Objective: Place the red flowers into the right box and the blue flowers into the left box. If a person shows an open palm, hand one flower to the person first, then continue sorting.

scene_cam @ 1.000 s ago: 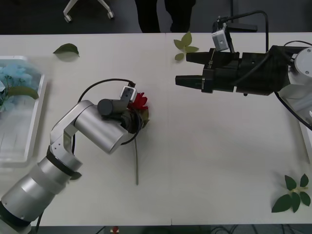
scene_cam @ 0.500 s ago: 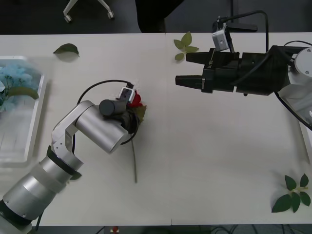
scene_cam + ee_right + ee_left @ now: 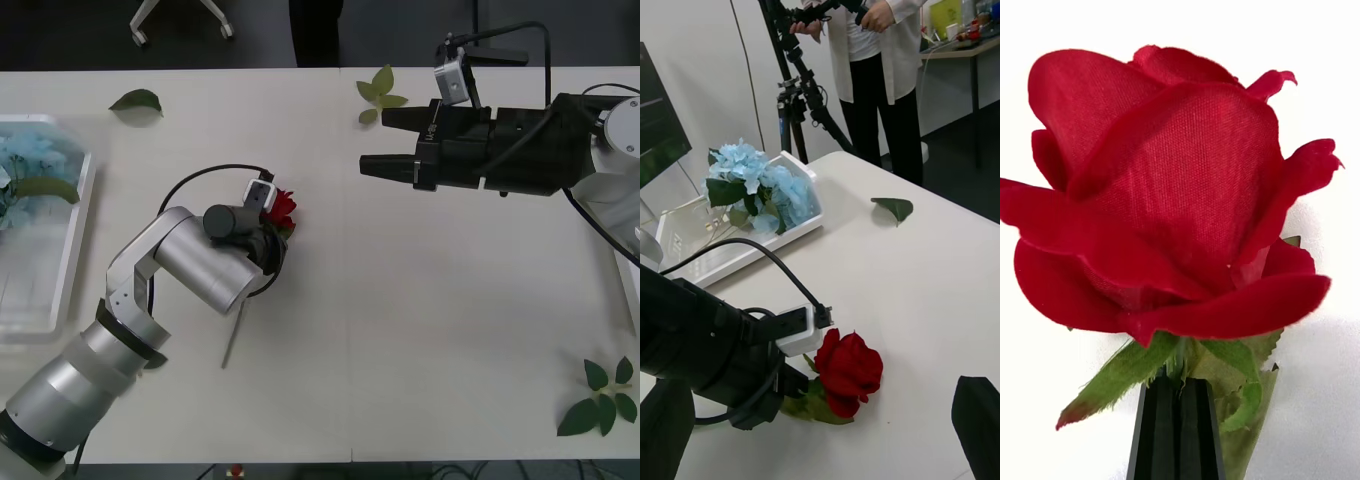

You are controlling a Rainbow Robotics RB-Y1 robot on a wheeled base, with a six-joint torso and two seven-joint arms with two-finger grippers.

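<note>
A red flower (image 3: 284, 208), one deep-red rose, is held just under its bloom by my left gripper (image 3: 270, 230) at the table's middle left. Its thin stem (image 3: 232, 342) slants toward the near left. In the left wrist view the black fingers (image 3: 1178, 427) are pressed together beneath the bloom (image 3: 1165, 195). My right gripper (image 3: 378, 140) hovers open to the right of the rose, with nothing between its fingers, and looks down on the rose (image 3: 848, 371). Blue flowers (image 3: 25, 165) (image 3: 760, 184) lie in the left box (image 3: 62, 280). The right box (image 3: 628, 262) shows partly at the right edge.
Loose green leaves lie at the far left (image 3: 135, 100), the far middle (image 3: 380, 92) and the near right (image 3: 600, 400). A person's dark legs (image 3: 315, 30) stand beyond the far table edge beside a tripod (image 3: 794, 97).
The rose's stem has swung from pointing straight toward the near edge to slanting near-left, and the bloom shifted slightly left with my left gripper. The right arm has not moved.
</note>
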